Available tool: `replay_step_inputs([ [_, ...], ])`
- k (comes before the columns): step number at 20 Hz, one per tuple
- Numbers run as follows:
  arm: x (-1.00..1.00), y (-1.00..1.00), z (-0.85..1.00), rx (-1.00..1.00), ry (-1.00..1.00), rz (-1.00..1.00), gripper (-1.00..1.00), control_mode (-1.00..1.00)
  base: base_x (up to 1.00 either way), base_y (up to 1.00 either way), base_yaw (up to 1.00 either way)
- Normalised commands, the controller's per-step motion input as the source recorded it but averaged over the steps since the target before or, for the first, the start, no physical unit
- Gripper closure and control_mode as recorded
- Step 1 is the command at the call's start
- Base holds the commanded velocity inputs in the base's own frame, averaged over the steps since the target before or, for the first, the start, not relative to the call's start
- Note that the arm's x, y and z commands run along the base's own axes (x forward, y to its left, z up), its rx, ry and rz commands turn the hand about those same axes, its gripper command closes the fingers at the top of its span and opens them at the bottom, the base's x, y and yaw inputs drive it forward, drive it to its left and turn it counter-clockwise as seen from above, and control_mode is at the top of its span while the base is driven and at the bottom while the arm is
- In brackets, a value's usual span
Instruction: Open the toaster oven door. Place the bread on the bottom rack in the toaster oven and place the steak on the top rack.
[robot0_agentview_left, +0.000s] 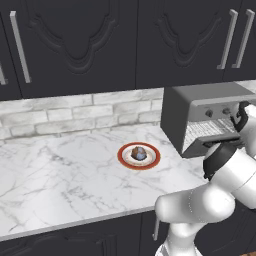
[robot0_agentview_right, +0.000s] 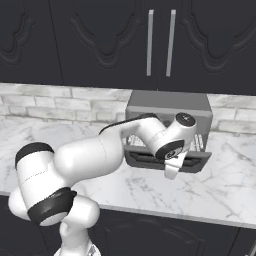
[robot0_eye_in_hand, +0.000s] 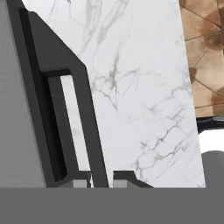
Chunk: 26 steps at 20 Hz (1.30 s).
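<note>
1. The toaster oven (robot0_agentview_left: 200, 112) sits on the marble counter (robot0_agentview_left: 60, 170) against the brick backsplash, and serves as the landmark here.
2. The toaster oven door (robot0_agentview_right: 167, 161) hangs lowered from the oven's front, tilted down and outward, so the wire racks inside show above it.
3. The gripper (robot0_eye_in_hand: 101, 177) is at the door's outer edge; in the hand view its two fingertips (robot0_eye_in_hand: 81, 180) stand nearly together on either side of the dark bar handle (robot0_eye_in_hand: 89, 127), pinched on that bar.
4. A red-rimmed plate (robot0_agentview_left: 153, 156) rests on the counter to the left of the oven, apart from it.
5. The bread (robot0_agentview_left: 139, 153), a round brownish-grey lump, lies on that plate.
6. The steak cannot be made out clearly on the plate.
7. The white arm (robot0_agentview_right: 95, 160) reaches across in front of the oven, its wrist against the door's middle in the right base view.
</note>
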Motion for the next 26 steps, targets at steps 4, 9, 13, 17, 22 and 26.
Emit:
replay_step_inputs([
  [4, -0.48, 0.0, -0.83, 0.05, 0.26, 0.0, 1.0, -1.0, 0.0, 0.0, 0.0],
  [9, -0.47, 0.0, -0.79, 0.1, 0.27, 0.0, 1.0, -1.0, 0.0, 0.0, 0.0],
  [13, -0.31, -0.03, -0.6, 0.22, 0.35, 0.0, 1.0, -1.0, 0.0, 0.0, 0.0],
  [17, -0.22, -0.02, 0.02, 0.26, 0.2, 0.04, 1.0, -1.0, 0.0, 0.0, 0.0],
  [22, -0.18, 0.1, 0.56, 0.09, -0.01, 0.02, 1.0, -1.0, 0.0, 0.0, 0.0],
  [26, -0.04, 0.26, 0.43, -0.12, -0.06, 0.0, 1.0, -1.0, 0.0, 0.0, 0.0],
])
